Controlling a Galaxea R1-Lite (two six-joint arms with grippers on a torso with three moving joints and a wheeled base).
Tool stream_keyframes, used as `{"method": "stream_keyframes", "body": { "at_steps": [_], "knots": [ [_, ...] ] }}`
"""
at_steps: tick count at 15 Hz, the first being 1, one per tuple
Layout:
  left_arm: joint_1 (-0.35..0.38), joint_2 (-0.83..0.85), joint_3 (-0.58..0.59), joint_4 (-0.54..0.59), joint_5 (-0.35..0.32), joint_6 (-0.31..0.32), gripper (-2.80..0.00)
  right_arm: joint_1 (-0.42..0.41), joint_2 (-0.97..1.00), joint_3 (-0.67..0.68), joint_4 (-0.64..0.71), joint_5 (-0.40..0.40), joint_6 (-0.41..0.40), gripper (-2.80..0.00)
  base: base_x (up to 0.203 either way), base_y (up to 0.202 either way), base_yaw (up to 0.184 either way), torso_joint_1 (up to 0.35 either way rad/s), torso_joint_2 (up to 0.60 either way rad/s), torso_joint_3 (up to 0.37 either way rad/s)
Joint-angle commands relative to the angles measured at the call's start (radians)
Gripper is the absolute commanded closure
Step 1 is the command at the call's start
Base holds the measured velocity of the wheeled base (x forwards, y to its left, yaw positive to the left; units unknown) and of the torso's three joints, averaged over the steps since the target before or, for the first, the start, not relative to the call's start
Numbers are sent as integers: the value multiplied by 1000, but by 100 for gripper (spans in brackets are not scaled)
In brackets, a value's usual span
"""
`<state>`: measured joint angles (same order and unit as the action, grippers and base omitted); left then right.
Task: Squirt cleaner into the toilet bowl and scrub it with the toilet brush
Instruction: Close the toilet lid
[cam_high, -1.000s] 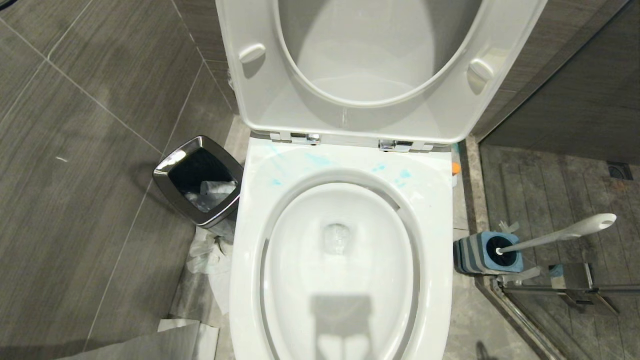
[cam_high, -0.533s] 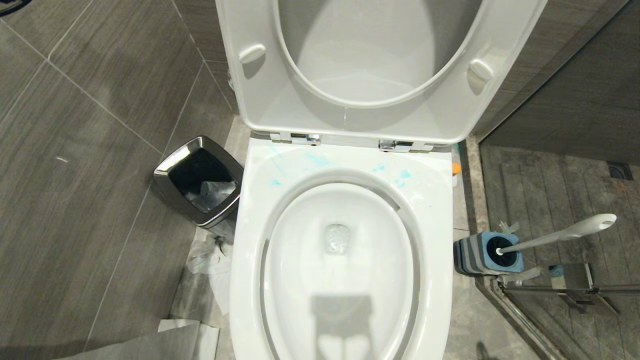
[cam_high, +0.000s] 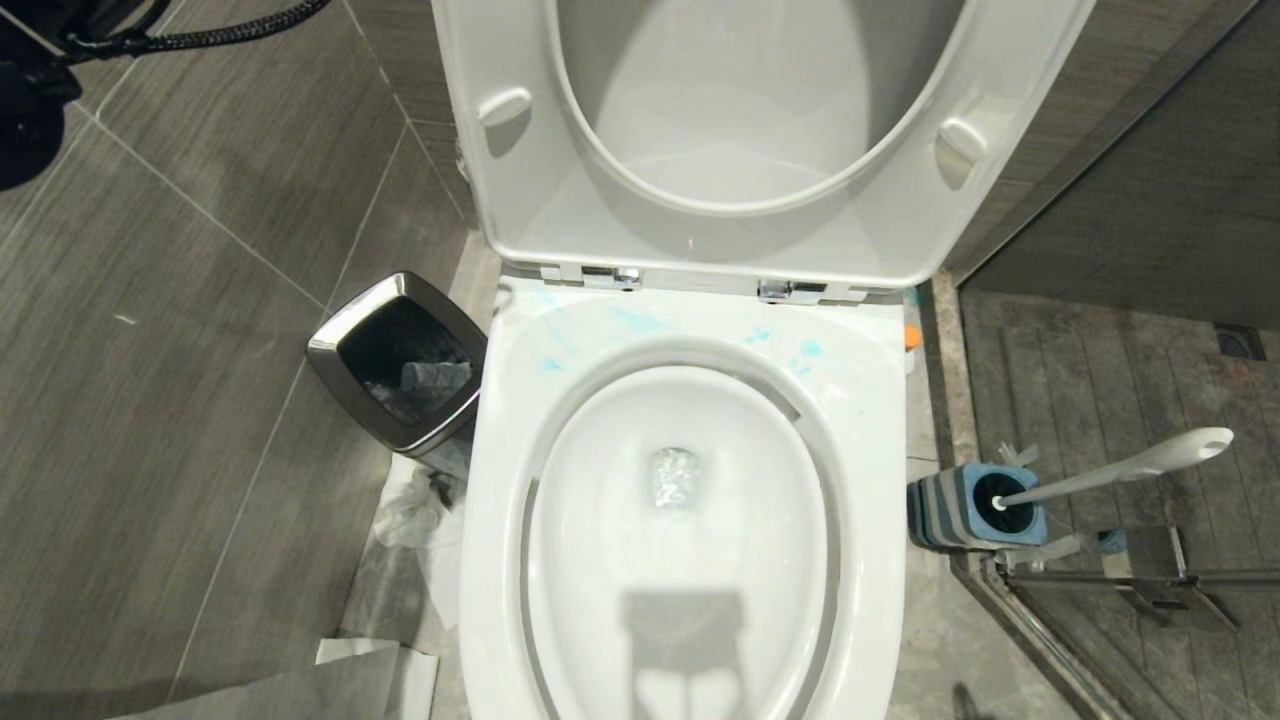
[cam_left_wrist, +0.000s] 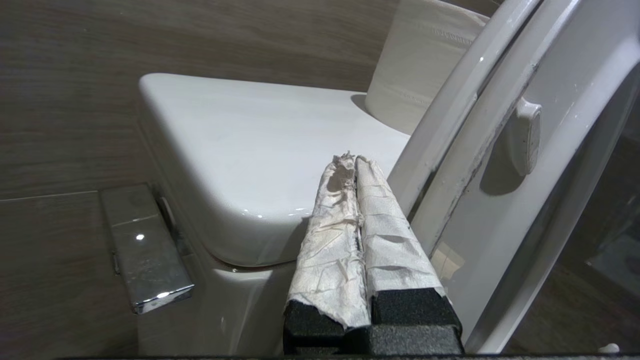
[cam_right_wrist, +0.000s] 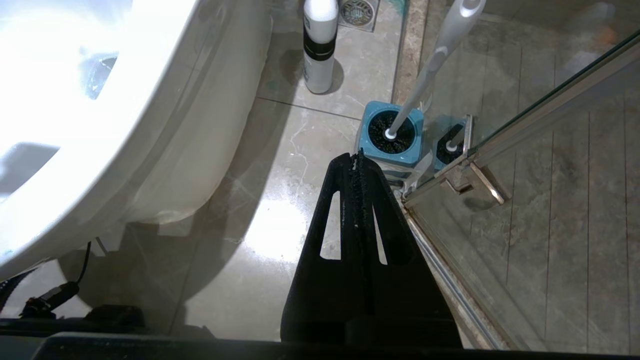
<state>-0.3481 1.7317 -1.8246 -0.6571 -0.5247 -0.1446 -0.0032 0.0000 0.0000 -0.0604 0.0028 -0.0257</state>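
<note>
The left arm (cam_high: 40, 70) is coming into the head view at the top left corner, a dark shape with a black cable that was not there a second ago. Its left hand (cam_left_wrist: 355, 160) is pointing at the cistern (cam_left_wrist: 260, 150) beside the raised seat and lid (cam_left_wrist: 500, 150), its paper-wrapped fingers (cam_left_wrist: 330, 235) pressed together and holding nothing. The right hand (cam_right_wrist: 356, 157) is hanging low over the floor with its black fingers (cam_right_wrist: 340, 225) pressed together, also empty.

The toilet bowl (cam_high: 870, 400) is sitting unchanged, turquoise smears (cam_high: 640, 320) on its back rim. The toilet brush (cam_high: 1130, 468) is still leaning in its blue-and-grey striped holder (cam_high: 950, 505) to the right of the bowl. The cleaner (cam_high: 911, 336) is showing as a white bottle with an orange cap behind the bowl's right rear corner. The chrome-rimmed bin (cam_high: 400, 362) is standing at the bowl's left, looking darker inside than before.
</note>
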Motion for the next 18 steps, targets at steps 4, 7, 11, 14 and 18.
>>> {"method": "stream_keyframes", "body": {
  "at_steps": [4,7,11,14,18],
  "knots": [
    [-4,9,30,-4,0,35,0,0,2,25,-1,0,0,0,0,0,0,0,0,0],
    [-6,23,24,-6,61,36,0,1,1,25,-1,0,0,0,0,0,0,0,0,0],
    [-26,34,24,-6,91,36,0,0,2,25,-1,0,0,0,0,0,0,0,0,0],
    [-43,32,30,-3,70,25,0,0,2,25,-1,0,0,0,0,0,0,0,0,0],
    [-49,0,102,-1,21,6,0,0,1,25,-1,0,0,0,0,0,0,0,0,0]
  ]
}}
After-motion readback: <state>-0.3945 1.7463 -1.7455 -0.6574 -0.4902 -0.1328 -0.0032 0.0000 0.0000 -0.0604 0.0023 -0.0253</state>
